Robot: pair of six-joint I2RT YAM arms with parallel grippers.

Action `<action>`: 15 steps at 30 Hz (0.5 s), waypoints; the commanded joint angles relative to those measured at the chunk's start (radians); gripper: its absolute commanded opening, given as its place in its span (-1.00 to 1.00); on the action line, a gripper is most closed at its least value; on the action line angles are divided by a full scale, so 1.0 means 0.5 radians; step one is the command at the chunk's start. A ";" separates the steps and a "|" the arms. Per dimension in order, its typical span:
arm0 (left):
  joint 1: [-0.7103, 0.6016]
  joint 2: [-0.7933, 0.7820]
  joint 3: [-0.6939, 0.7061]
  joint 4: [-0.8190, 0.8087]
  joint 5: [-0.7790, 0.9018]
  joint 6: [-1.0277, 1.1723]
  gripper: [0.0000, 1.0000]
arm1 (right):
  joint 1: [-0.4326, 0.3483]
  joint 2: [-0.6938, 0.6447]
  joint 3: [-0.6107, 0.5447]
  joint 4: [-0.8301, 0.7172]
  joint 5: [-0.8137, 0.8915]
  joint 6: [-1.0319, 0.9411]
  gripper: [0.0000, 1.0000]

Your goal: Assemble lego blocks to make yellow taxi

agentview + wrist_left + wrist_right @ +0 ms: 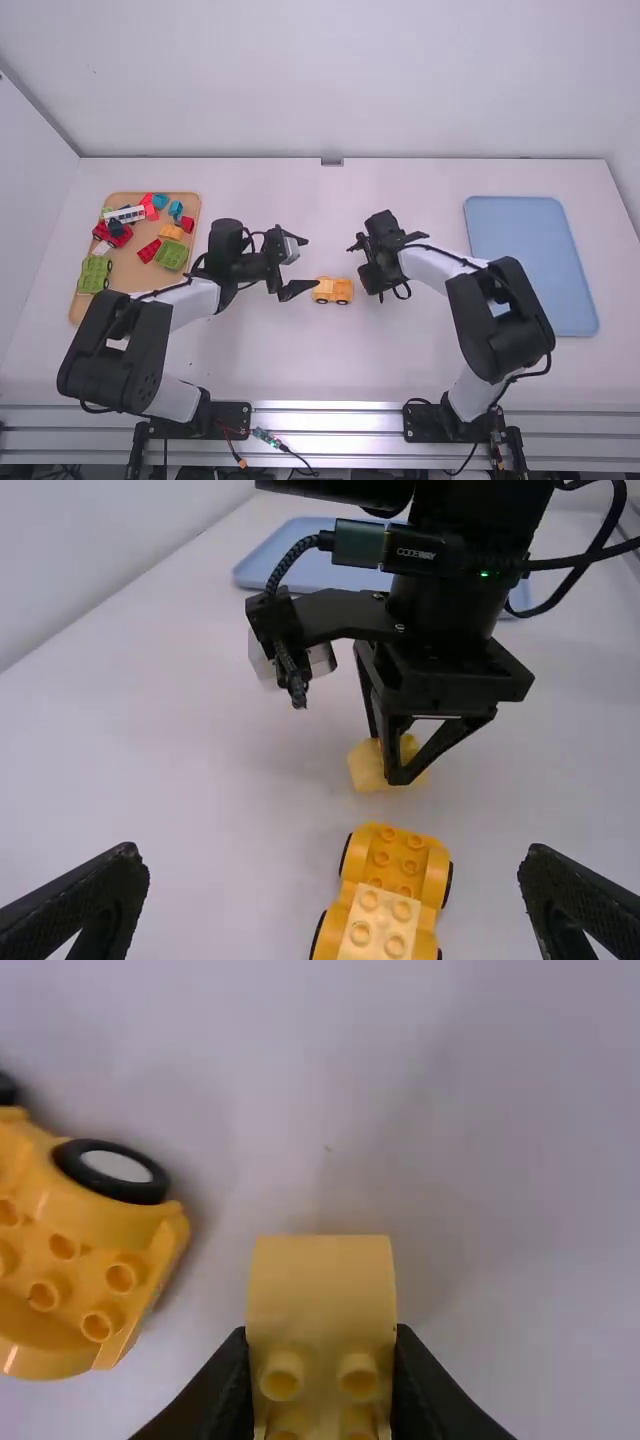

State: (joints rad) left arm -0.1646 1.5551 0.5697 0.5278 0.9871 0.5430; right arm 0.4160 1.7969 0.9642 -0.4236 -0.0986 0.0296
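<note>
Yellow taxi block [322,1290], the little studded one, is clamped between the fingers of the right claw [374,284], right of centre in the high view. In the right wrist view, that block stands at the bottom middle of the frame, its round studs showing at its lower part. The left claw [311,263], around the middle of the high view, has its fingers wide apart; in the left wrist view they point in from the two lower corners.

Between the two claws sits the yellow wheeled base [333,291], on the white counter [300,350] near the centre of the frame. It has black tyres and studs on top, with a paler studded piece [378,922] across its middle. The clamped block is just beside the base, apart from it.

Farther out, at the left of the high view, a wooden tray [125,275] carries a jumble: a green wheeled base [94,274], a green block [171,255], a red block [149,251], a white block [124,214] and an orange-yellow block [171,231]. Over at the right lies a blue tray [530,260].
</note>
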 commanded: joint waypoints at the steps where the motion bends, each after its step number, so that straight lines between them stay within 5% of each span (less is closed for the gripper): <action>1: 0.008 -0.055 0.025 -0.005 0.030 -0.041 0.98 | -0.035 0.027 -0.034 0.007 0.021 0.550 -1.00; 9: 0.008 -0.055 0.025 0.002 0.030 -0.042 0.98 | -0.195 0.021 -0.066 -0.023 0.005 2.164 -1.00; 15: 0.008 -0.055 0.025 0.003 0.031 -0.042 0.98 | -0.304 0.021 -0.095 -0.031 -0.021 2.803 -1.00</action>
State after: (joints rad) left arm -0.1646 1.5555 0.5697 0.5293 0.9874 0.5293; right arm 0.2768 1.7969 0.9337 -0.4305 -0.1013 1.1542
